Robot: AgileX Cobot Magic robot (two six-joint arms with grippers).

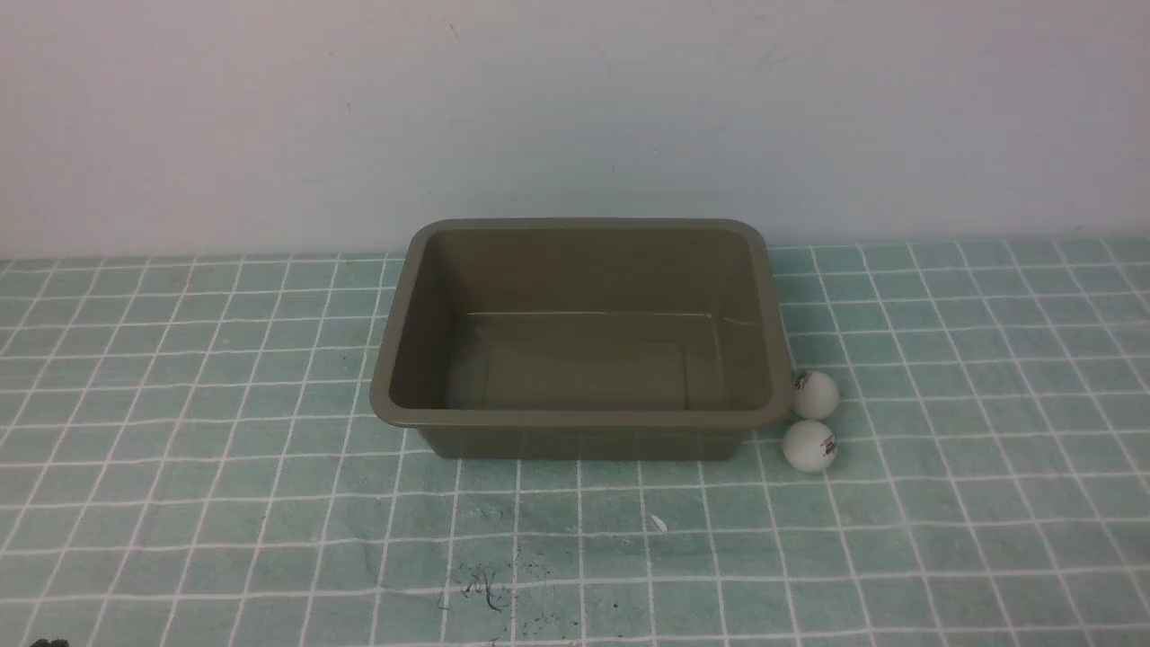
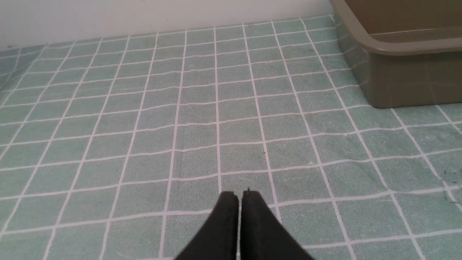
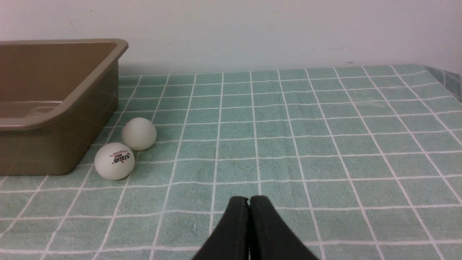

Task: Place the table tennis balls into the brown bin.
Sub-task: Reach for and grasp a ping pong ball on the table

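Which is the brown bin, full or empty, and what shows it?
Empty: the brown bin shows a bare floor; both table tennis balls lie outside beside it.

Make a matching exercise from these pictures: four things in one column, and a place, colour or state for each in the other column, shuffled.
Things:
1. brown bin
2. table tennis balls
3. left gripper
4. tablecloth

Descriptions:
A. green with white grid lines
B. jaws shut, holding nothing
C. empty inside
D. on the cloth, right of the bin

Pairs: 1-C, 2-D, 3-B, 4-A
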